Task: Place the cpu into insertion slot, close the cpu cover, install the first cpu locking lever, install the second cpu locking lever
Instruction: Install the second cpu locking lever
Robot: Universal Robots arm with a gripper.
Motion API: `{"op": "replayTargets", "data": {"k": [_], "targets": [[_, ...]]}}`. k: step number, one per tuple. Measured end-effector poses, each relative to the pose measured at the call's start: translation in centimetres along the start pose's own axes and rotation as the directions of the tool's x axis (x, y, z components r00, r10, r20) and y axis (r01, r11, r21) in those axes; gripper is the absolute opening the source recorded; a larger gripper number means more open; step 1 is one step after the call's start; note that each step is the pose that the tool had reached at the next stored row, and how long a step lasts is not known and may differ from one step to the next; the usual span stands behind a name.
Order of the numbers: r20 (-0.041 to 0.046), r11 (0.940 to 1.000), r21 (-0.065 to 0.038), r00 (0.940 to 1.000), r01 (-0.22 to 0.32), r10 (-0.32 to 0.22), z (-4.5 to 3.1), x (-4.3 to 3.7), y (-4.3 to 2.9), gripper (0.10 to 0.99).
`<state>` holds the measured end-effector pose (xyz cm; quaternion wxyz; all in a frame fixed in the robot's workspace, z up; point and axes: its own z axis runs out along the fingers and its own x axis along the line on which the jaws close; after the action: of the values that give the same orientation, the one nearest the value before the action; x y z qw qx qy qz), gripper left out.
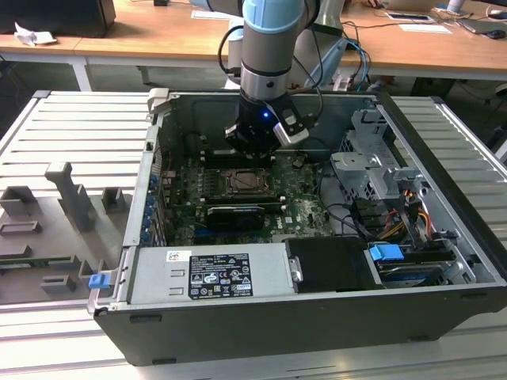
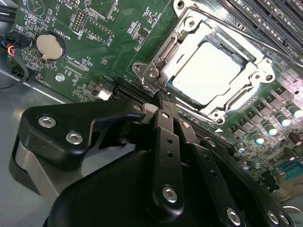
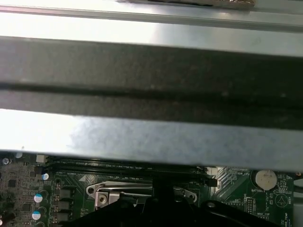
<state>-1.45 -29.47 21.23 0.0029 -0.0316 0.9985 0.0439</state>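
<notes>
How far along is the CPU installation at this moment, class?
Done: the cpu sits in the insertion slot, and the cpu cover lies closed over it. In hand: the tool, shut, presses at the socket's edge by a locking lever. Whether either lever is latched cannot be told.

Cpu (image 2: 208, 78) sits in slot (image 2: 166, 56) w/ cover (image 2: 222, 101) over it, hand (image 2: 163, 101) just beside slot's edge, coin cell (image 2: 46, 45) well apart.
</notes>
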Motion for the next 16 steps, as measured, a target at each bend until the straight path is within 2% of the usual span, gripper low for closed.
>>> {"op": "replayTargets", "data": {"k": [4,6,8,9,10,16], "targets": [[-0.0001,1.0000,0.000,1.0000,0.000,0.000,-0.11,0.02,-0.23,0.106],[0.0000,1.0000,0.000,1.0000,0.000,0.000,-1.26,0.01,-0.13,0.106],[0.0002,1.0000,0.000,1.0000,0.000,0.000,-1.94,0.00,-0.07,0.106],[0.0001,1.0000,0.000,1.0000,0.000,0.000,-2.70,-0.01,0.00,0.106],[0.0001,1.0000,0.000,1.0000,0.000,0.000,-2.91,-0.01,-0.06,0.106],[0.0000,1.0000,0.000,1.0000,0.000,0.000,-2.94,0.01,-0.31,0.106]]}}
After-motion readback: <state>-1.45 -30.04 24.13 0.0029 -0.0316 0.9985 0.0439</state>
